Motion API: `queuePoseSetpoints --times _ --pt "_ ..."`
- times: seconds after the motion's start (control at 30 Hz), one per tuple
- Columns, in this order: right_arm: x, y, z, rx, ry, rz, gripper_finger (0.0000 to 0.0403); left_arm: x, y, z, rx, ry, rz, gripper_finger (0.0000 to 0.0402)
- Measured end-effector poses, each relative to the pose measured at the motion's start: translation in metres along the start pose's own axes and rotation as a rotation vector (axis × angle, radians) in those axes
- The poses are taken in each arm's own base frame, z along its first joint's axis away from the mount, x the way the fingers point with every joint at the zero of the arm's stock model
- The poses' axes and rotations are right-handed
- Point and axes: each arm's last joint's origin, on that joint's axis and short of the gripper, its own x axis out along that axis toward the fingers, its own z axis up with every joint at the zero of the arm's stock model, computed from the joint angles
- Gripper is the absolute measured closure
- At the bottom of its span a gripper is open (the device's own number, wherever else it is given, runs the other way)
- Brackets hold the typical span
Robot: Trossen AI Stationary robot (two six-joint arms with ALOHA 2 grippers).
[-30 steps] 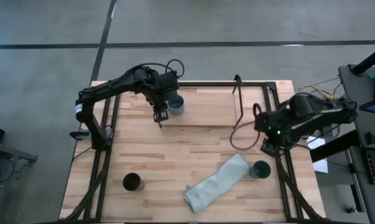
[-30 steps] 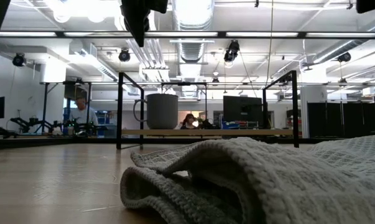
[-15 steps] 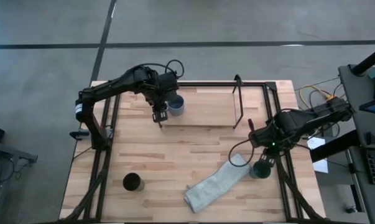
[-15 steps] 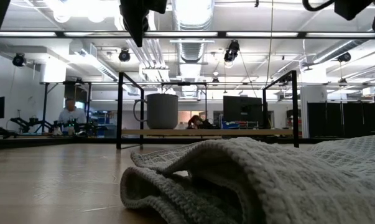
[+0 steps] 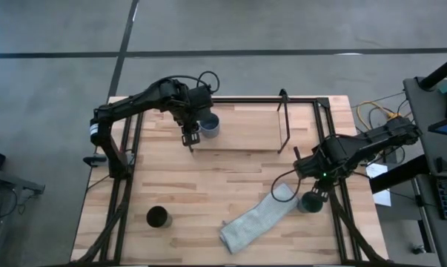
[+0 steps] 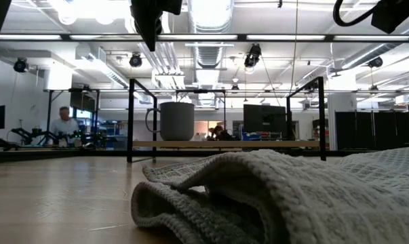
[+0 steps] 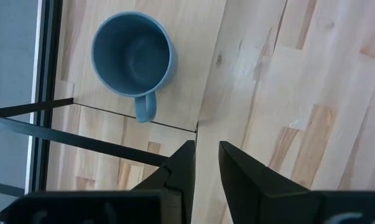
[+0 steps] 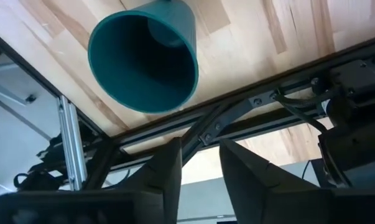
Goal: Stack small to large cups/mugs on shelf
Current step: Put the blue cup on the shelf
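The grey-blue mug (image 5: 209,124) stands mouth up on the left end of the light-wood shelf (image 5: 245,130); it also shows in the left wrist view (image 7: 132,55) and the low view (image 6: 177,120). My left gripper (image 5: 190,142) hangs just off the mug's handle side, narrowly open and empty (image 7: 206,165). The dark teal cup (image 5: 310,202) stands on its base near the table's right edge. My right gripper (image 5: 315,193) is above it, open and empty (image 8: 199,165), and the cup (image 8: 143,59) lies ahead of its fingers. The black cup (image 5: 157,216) stands at the near left.
A grey-green cloth (image 5: 259,219) lies crumpled at the near middle, its end beside the teal cup, and fills the low view's foreground (image 6: 272,196). Black metal rods (image 5: 285,122) frame the shelf. The table's black frame (image 8: 237,118) runs close beside the teal cup.
My right gripper has moved toward the table's near edge and down, from beside the shelf's right end to above the teal cup. The cups and the cloth have stayed in place.
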Motion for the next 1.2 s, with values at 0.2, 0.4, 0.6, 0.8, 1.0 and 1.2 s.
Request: queuePoseSetpoints --times 0.2,0.4,0.6,0.8,1.0,1.2 --pt "0.001 0.003 0.004 0.009 -0.033 0.033 0.0272 0.000 0.000 0.000 0.000 0.000 0.000 0.0345" --pt "0.010 0.007 0.013 0.062 -0.077 0.081 0.0271 0.000 0.000 0.000 0.000 0.000 0.000 0.0345" --pt "0.030 -0.001 0.016 0.140 -0.037 0.035 0.0271 0.000 0.000 0.000 0.000 0.000 0.000 0.0345" --pt "0.038 -0.002 0.020 0.135 -0.043 0.042 0.0271 0.000 0.000 0.000 0.000 -0.001 0.000 0.0345" --pt "0.044 -0.003 0.023 0.131 -0.049 0.050 0.0271 0.000 0.000 0.000 0.000 -0.001 0.000 0.0345" --pt "0.055 -0.009 0.023 0.149 -0.023 0.017 0.0271 0.000 0.000 0.000 0.000 0.000 0.000 0.0345"
